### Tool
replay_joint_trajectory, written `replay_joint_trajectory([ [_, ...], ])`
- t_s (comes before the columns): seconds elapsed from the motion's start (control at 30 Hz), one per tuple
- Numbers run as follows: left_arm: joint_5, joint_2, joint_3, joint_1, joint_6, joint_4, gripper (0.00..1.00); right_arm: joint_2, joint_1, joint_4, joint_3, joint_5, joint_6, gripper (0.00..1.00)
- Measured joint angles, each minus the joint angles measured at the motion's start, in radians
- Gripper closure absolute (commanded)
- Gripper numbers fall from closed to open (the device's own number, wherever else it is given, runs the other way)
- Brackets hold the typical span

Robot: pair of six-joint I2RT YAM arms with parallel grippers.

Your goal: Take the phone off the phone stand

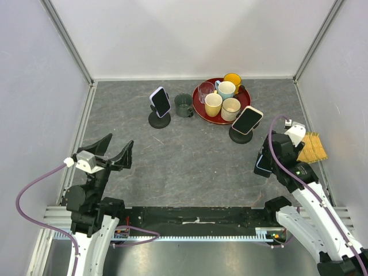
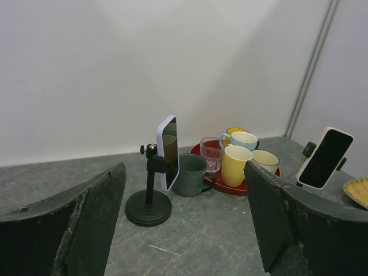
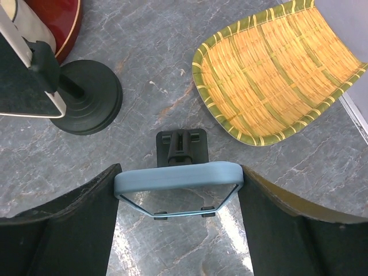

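Observation:
A blue-cased phone [image 3: 178,175] stands on edge in a small black phone stand [image 3: 182,146] on the grey table. My right gripper [image 3: 179,192] comes down over it, and both fingers touch the phone's two long sides, so it is shut on the phone. From above, the same phone [image 1: 263,165] shows only as a blue sliver under the right gripper [image 1: 265,160]. My left gripper [image 1: 104,154] hangs open near the left side, nothing between its fingers [image 2: 86,218].
A lilac-cased phone [image 1: 160,102] and a cream-cased phone [image 1: 247,119] sit on round-based stands. A green mug [image 1: 183,105] and a red tray [image 1: 201,110] of mugs stand at the back. A woven dish [image 1: 313,148] lies right of the right gripper.

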Motion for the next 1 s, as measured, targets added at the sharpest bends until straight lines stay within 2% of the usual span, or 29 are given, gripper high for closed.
replay_joint_trajectory([
  [0.1,0.034,0.000,0.000,0.000,-0.001,0.000,0.09,-0.028,0.000,-0.002,0.000,-0.011,-0.005,0.64],
  [0.4,0.123,0.028,0.000,0.000,-0.002,-0.007,0.06,-0.100,0.000,-0.008,0.035,-0.064,-0.083,0.85],
  [0.53,0.148,0.050,0.000,0.000,-0.002,-0.031,0.02,-0.108,0.000,-0.005,0.105,-0.121,-0.131,0.89],
  [0.73,0.222,0.129,0.000,0.000,-0.016,-0.045,0.01,-0.080,0.000,0.020,0.172,-0.281,-0.168,0.96],
  [0.87,0.279,0.238,0.011,0.000,-0.042,-0.055,0.01,-0.025,0.000,0.055,0.176,-0.426,-0.164,0.97],
  [1.0,0.335,0.412,0.058,0.000,-0.092,-0.077,0.01,0.022,0.003,0.120,0.157,-0.570,-0.124,0.98],
])
